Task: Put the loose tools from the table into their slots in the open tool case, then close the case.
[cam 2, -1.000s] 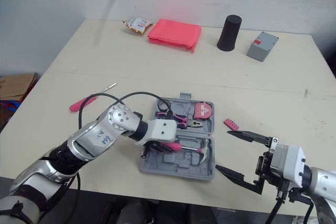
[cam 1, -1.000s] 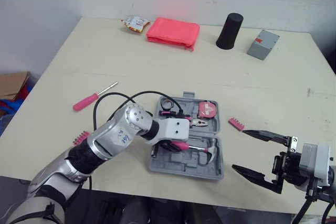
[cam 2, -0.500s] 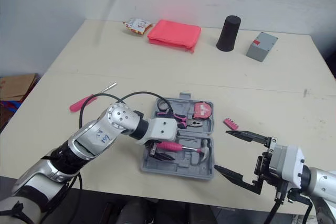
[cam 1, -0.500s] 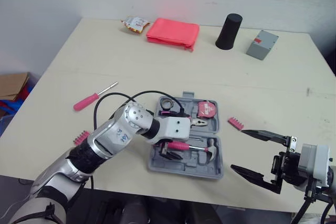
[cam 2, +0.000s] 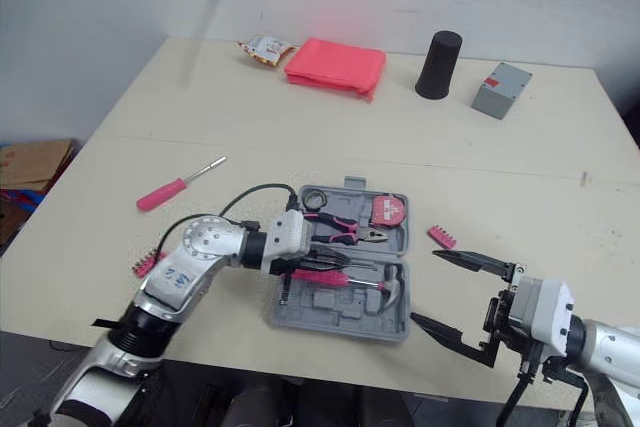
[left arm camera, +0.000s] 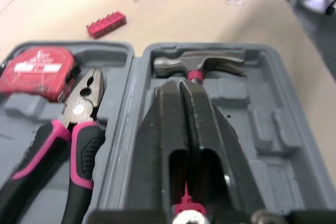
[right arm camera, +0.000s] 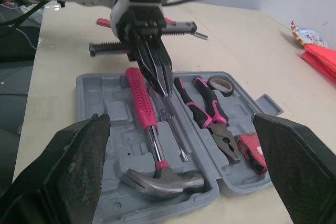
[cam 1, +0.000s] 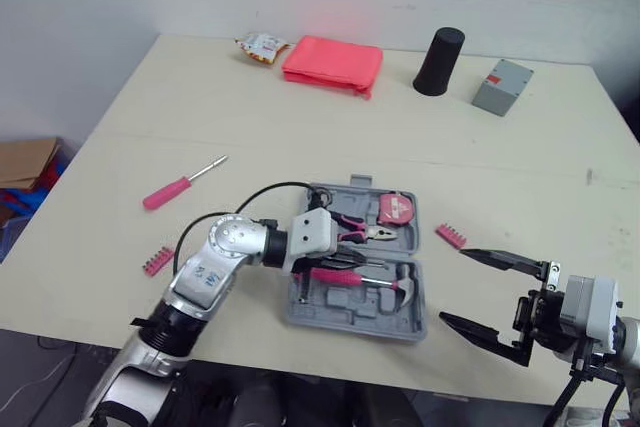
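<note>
Tabletop (cam 1: 300, 117) with open tool case (cam 1: 355, 320) near front edge: rigid moulded plastic, judged light; for closing, one half best swung by its outer rim. Left hand (right arm camera: 165, 87) over the case's nearer half, fingers pressed together, pinching nothing visible, tips just beside the seated hammer (right arm camera: 140, 98). Right hand (cam 1: 495, 292) spread wide, empty, off the case's right side. Loose screwdriver (cam 1: 168, 190) well apart on the left: stiff, light, likely to roll; best gripped across its pink handle. Left bit strip (cam 1: 157, 260) near the left arm, right bit strip (cam 1: 450, 236) between case and right hand: small, flat, awkward to pinch; edge grip advised.
</note>
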You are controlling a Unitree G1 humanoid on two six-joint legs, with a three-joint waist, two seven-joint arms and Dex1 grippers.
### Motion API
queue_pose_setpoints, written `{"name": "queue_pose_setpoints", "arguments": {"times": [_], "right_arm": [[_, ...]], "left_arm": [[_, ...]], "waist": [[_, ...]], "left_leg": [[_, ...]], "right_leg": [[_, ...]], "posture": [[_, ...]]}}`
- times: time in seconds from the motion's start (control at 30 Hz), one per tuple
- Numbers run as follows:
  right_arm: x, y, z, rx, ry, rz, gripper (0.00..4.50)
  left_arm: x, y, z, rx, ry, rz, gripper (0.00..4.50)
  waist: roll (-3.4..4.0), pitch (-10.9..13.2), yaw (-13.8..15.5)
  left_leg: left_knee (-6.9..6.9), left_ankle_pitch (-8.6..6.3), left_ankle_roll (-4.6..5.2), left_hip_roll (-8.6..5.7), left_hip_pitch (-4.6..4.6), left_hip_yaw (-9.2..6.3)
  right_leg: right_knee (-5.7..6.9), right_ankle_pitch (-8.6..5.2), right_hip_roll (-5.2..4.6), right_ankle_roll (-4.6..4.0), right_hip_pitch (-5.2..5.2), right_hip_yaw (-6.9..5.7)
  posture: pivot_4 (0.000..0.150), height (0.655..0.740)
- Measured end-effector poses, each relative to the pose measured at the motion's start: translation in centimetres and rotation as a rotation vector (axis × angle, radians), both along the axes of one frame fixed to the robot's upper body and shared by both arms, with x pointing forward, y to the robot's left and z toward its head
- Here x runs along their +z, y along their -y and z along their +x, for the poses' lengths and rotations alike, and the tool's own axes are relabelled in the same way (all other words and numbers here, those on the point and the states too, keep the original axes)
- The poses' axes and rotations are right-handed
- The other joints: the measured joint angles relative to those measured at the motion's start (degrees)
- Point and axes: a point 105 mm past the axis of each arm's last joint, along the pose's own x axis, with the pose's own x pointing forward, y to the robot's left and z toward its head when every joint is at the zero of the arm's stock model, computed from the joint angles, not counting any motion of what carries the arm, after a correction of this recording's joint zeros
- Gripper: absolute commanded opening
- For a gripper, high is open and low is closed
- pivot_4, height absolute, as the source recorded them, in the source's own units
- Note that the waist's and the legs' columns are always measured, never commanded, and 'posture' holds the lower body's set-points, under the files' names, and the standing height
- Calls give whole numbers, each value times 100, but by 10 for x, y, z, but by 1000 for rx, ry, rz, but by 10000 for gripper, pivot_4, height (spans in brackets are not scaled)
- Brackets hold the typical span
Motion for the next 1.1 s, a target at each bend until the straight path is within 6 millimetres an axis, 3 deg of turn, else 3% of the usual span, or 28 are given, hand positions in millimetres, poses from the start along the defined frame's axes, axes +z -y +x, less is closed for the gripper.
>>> {"name": "queue_pose_setpoints", "arguments": {"times": [0.53,0.9,1.1], "right_arm": [[-21,15,-6,-15,-62,-4,45000],[-17,11,-8,-21,-53,-5,45000],[-10,8,-2,-32,-37,2,45000]], "left_arm": [[-31,3,-4,29,-61,36,372],[-37,6,-5,26,-29,105,372],[-43,12,-2,69,-115,149,372]], "waist": [[1,0,-6],[0,-25,-6],[7,-99,24]], "left_leg": [[-2,-1,1,1,2,0],[-11,-6,8,1,23,-8],[-11,-20,42,-8,34,-13]], "right_leg": [[1,0,0,0,2,0],[-1,1,-7,-2,24,-5],[-4,8,-22,-5,47,-9]], "posture": [[1500,7400],[1500,7400],[1500,7400]]}}
